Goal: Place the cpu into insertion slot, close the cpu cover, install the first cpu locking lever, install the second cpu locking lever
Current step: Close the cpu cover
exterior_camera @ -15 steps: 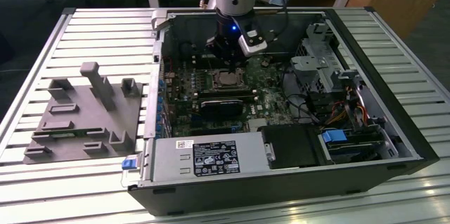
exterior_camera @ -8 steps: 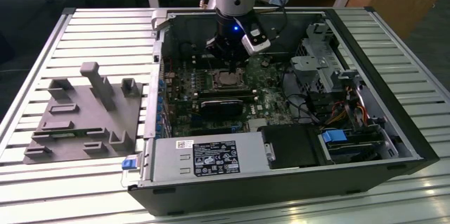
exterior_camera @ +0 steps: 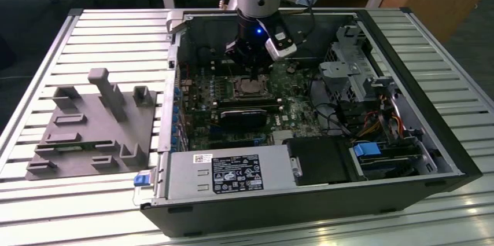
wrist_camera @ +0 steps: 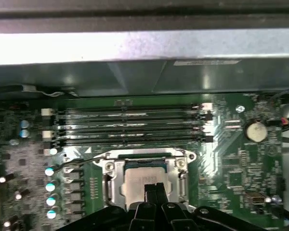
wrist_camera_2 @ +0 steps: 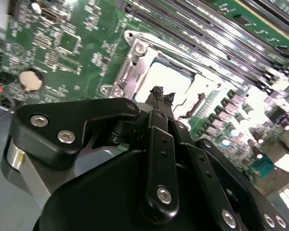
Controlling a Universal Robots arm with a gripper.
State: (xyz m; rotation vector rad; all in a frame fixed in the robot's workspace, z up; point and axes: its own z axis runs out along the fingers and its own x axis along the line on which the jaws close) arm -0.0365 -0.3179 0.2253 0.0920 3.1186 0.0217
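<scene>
Nearest, gripper (wrist_camera: 154,188), fingers pressed together and empty, poised just over cpu (wrist_camera: 137,179) seated in insertion slot (wrist_camera: 147,166). Seemingly cpu cover (wrist_camera: 111,177) down, so lever step in hand; locking lever (wrist_camera: 70,165) unlatched. Calls for catching that lever cleanly.

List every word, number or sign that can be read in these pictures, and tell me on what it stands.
Black label on the power supply: print too small to read.
Small white label beside it: blurred.
White strip label on the case wall: blurred.
White print on the motherboard: DELL; the rest too small.
Nothing else can be quoted.
</scene>
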